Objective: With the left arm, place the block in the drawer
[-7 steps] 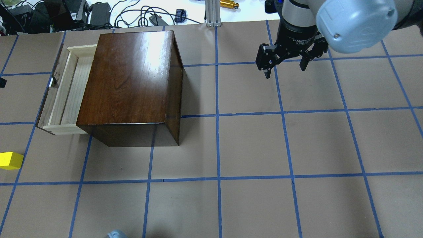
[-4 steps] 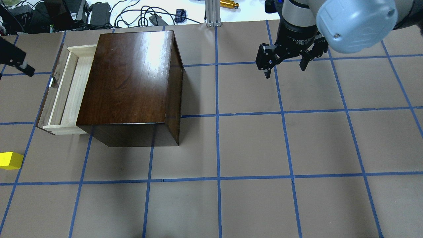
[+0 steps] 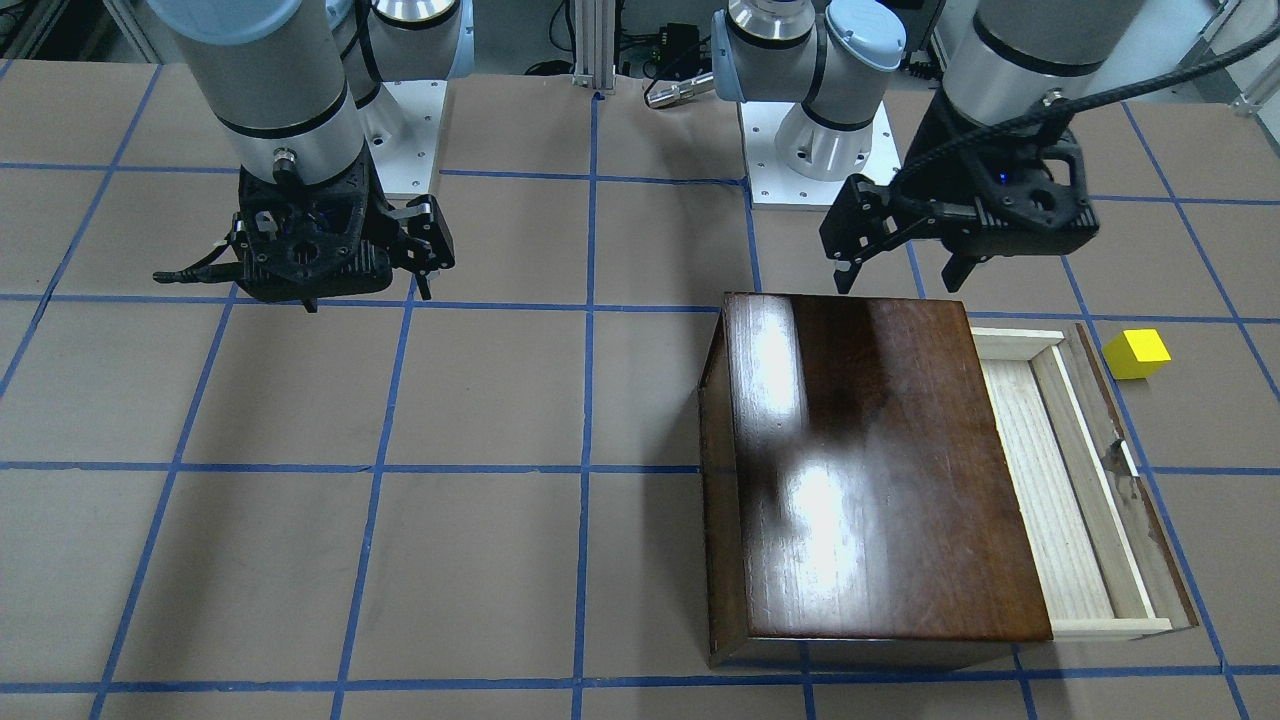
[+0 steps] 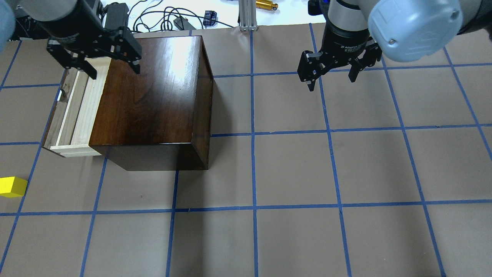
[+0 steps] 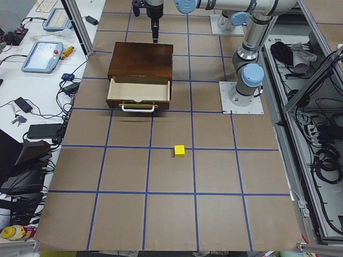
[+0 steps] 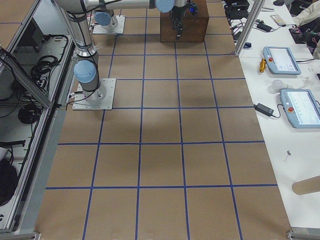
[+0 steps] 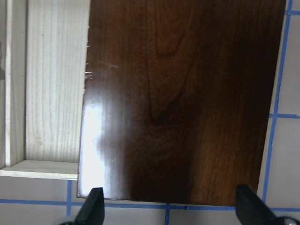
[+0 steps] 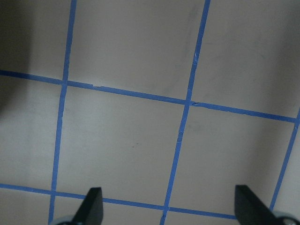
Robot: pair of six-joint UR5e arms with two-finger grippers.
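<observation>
The yellow block (image 4: 12, 186) lies on the table at the left edge, nearer the robot than the drawer; it also shows in the front view (image 3: 1135, 354) and the left side view (image 5: 179, 151). The drawer (image 4: 75, 111) stands pulled open out of the dark-brown box (image 4: 153, 92), pale inside and empty (image 3: 1060, 500). My left gripper (image 4: 113, 69) is open and empty, and hovers high over the box's robot-side part. Its wrist view looks down on the box top (image 7: 183, 103) and drawer (image 7: 51, 84). My right gripper (image 4: 331, 80) is open and empty over bare table.
Cables and power bricks (image 4: 115, 15) lie beyond the table's far edge, with an aluminium post (image 4: 248, 15). The arm bases (image 3: 820, 150) stand at the robot side. Teach pendants (image 5: 43, 56) lie on the side bench. Blue tape lines grid the table.
My left gripper has come in from the left edge and moved right to above the robot-side part of the box. The block, drawer and right arm have not moved.
</observation>
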